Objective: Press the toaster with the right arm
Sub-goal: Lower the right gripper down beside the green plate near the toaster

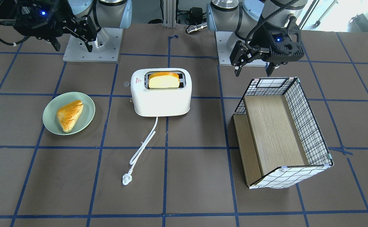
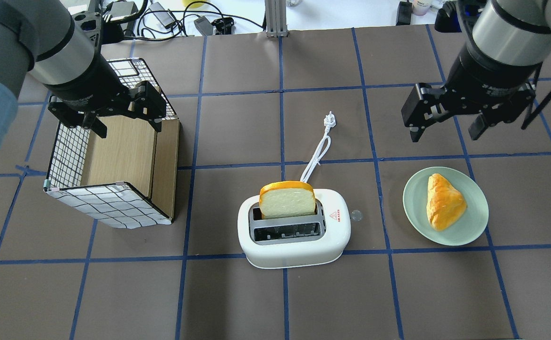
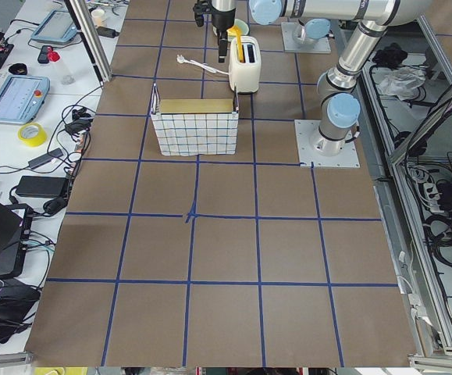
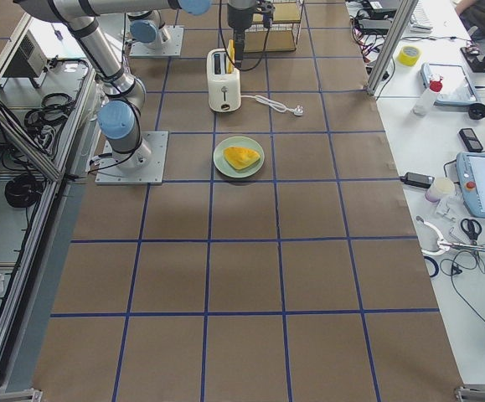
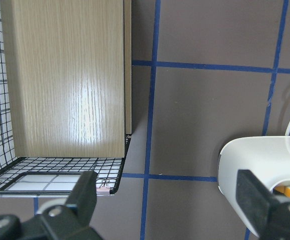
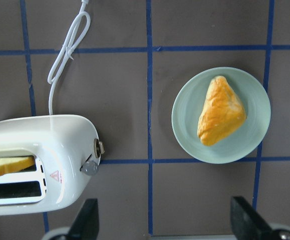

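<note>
While the right arm point(image 2: 502, 38) hangs in the upper right of the overhead frame, its right fingers point(image 2: 416, 128) stand wide apart, gripping nothing, above the surface point(image 2: 237, 132). Toaster point(image 2: 294, 236) at lower centre, well apart from them. One bread slice point(image 2: 287, 200) upright in its upper slot. Grey lever point(image 6: 90, 167) on the end facing the green plate point(image 2: 473, 226) with pastry point(image 2: 443, 201). Left fingers point(image 2: 98, 127) apart over the basket point(image 2: 67, 156), upper left.

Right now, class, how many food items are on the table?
2. A bread slice stands in the toaster's slot farther from the robot; a triangular pastry lies on the green plate. The basket may hide more.
</note>
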### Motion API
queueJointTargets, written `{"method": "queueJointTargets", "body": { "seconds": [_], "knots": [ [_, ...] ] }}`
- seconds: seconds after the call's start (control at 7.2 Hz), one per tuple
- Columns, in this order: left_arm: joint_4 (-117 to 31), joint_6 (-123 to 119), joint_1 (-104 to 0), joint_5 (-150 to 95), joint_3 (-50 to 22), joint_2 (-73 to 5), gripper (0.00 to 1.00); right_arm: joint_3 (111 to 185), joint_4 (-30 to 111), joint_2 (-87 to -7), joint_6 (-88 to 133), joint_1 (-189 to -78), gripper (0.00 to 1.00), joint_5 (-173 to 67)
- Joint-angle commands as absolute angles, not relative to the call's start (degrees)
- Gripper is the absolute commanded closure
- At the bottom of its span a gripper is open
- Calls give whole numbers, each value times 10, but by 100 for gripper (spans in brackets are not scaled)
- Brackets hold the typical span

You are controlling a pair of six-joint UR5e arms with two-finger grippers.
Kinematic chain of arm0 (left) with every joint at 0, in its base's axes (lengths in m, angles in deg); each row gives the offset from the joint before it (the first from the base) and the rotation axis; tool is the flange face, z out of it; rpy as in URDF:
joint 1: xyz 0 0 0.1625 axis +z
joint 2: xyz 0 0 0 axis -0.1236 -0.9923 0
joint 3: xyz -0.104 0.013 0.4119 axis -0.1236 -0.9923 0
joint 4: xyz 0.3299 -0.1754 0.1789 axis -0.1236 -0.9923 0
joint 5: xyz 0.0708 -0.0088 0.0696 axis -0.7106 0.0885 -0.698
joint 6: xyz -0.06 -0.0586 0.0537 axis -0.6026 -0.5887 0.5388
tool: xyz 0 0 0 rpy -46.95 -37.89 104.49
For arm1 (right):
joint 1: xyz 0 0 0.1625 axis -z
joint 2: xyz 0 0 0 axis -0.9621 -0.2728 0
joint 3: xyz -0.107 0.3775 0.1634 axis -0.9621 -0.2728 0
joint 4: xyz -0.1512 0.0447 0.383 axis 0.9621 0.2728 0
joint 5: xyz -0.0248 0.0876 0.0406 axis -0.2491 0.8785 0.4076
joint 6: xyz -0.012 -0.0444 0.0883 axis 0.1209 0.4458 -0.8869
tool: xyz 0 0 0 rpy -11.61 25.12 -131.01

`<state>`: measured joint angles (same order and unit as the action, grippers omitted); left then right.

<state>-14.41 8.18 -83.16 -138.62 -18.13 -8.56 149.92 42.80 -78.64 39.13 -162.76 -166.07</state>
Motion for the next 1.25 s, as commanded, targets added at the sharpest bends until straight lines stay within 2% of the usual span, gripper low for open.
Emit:
{"method": "queueJointTargets", "body": {
  "seconds": [0.0,0.28,0.42,1.11],
  "knots": [
    [-144,82,-832,-1386,-181,-86,0,1565,411,-833,389,-1626,39,-1658],
    [-144,82,-832,-1386,-181,-86,0,1615,428,-844,389,-1625,96,-1620],
    [-144,82,-832,-1386,-181,-86,0,1643,472,-844,388,-1624,100,-1615],
    [-144,82,-832,-1386,-181,-86,0,1771,689,-833,396,-1617,100,-1500]
  ]
}}
